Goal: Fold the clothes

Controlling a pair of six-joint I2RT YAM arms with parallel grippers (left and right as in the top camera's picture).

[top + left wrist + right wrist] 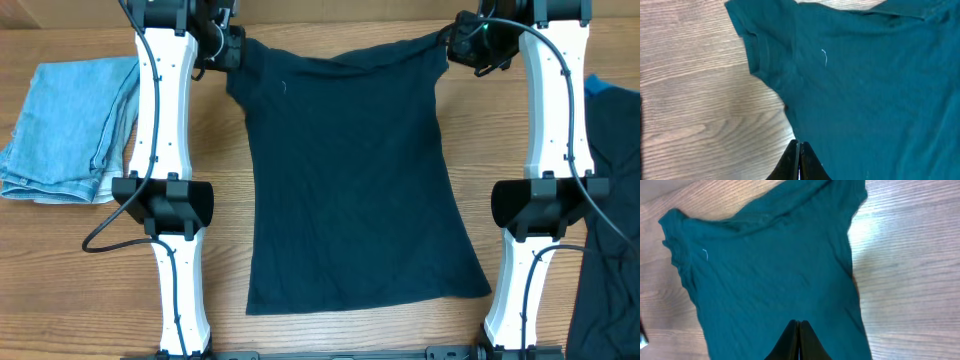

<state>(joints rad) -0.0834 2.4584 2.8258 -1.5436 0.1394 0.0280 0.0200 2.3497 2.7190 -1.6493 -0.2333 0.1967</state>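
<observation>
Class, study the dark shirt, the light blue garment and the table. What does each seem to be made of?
Dark shirt: thin, soft knit, probably cotton jersey, matte; it lies limp with fine wrinkles.
Light blue garment: likely denim, faded; it sits folded in thick layers with visible seams.
Table: wood or wood-look laminate, smooth, with grain lines; the pictures cannot settle which.

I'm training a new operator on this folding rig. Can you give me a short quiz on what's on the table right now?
1. True or false: the navy shirt lies spread out, not yet folded.
2. Where is the light blue denim garment? A) outside the left arm; B) on top of the navy shirt; C) tucked under the navy shirt.
3. Fill in: the left gripper and right gripper are both ____.
Key: 1 true; 2 A; 3 shut.
</observation>
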